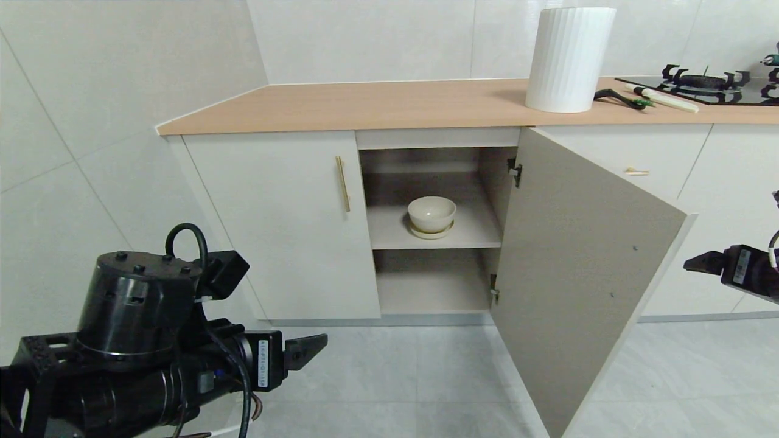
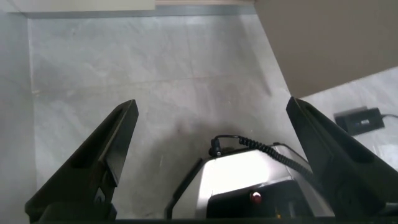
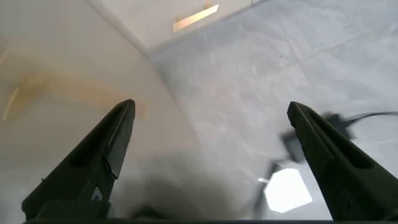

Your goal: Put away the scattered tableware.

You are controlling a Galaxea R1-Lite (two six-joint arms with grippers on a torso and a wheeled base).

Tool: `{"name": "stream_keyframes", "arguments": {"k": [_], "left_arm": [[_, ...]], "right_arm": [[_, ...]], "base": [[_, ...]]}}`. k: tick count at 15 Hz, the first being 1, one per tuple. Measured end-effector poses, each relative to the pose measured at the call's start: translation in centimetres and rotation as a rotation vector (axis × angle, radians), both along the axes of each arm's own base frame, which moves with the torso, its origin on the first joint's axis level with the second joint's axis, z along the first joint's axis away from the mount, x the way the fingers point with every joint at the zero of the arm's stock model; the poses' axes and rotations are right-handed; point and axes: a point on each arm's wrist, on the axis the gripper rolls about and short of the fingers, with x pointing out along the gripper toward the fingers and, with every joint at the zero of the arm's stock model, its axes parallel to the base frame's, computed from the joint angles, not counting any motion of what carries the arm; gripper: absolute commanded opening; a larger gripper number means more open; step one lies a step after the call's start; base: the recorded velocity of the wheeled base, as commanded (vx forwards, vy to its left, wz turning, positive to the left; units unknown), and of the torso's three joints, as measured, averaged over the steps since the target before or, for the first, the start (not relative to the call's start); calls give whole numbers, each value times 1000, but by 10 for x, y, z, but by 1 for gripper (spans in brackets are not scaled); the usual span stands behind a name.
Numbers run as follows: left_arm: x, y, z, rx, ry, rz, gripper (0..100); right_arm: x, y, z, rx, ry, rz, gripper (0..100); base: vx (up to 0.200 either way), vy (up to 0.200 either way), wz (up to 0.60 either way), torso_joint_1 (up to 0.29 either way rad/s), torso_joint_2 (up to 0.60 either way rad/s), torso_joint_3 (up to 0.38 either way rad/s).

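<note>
- Squarely on the upper shelf (image 1: 389,234) of the open cabinet (image 1: 435,139) sits a cream bowl (image 1: 431,213), upright on a small plate (image 1: 431,233) of the same colour; nothing can be made out in the bowl.
- The left gripper (image 1: 307,350) hangs low above the floor (image 2: 186,62) with its fingers (image 2: 102,162) spread wide and nothing between them. The bowl is ahead of these fingers, higher up and to their right, well apart from them.
- The right gripper (image 1: 700,263) is also released, with its fingers (image 3: 99,155) parted and holding nothing. It is on the outer side of the swung-out cabinet door (image 1: 578,255), so the door stands between these fingers and the bowl.
- The lower shelf (image 1: 426,295) lies below the bowl's shelf, ahead of the left fingers.
- The closed door (image 1: 286,225) with a brass handle (image 1: 343,183) is ahead of the left fingers, left of the opening.
- On the wooden countertop (image 1: 365,103), well above both sets of fingers, a tall white ribbed container (image 1: 569,58) stands upright; its contents are hidden.
- Just beside the container lie a black-handled utensil (image 1: 618,97) and a pale-handled one (image 1: 666,99), next to a black gas hob (image 1: 706,85).
</note>
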Motion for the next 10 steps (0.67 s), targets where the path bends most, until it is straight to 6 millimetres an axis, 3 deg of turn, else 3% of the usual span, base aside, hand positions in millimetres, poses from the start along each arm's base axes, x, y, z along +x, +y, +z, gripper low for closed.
{"name": "stream_keyframes", "arguments": {"k": [4, 10], "left_arm": [[0, 0, 0, 0, 0, 1, 100], [0, 0, 0, -1, -2, 2, 100]], "right_arm": [[25, -3, -19, 69, -16, -56, 100], [27, 23, -33, 102, 30, 13, 100]], "base": [[0, 0, 0, 0, 0, 0], [0, 0, 0, 0, 0, 0]]}}
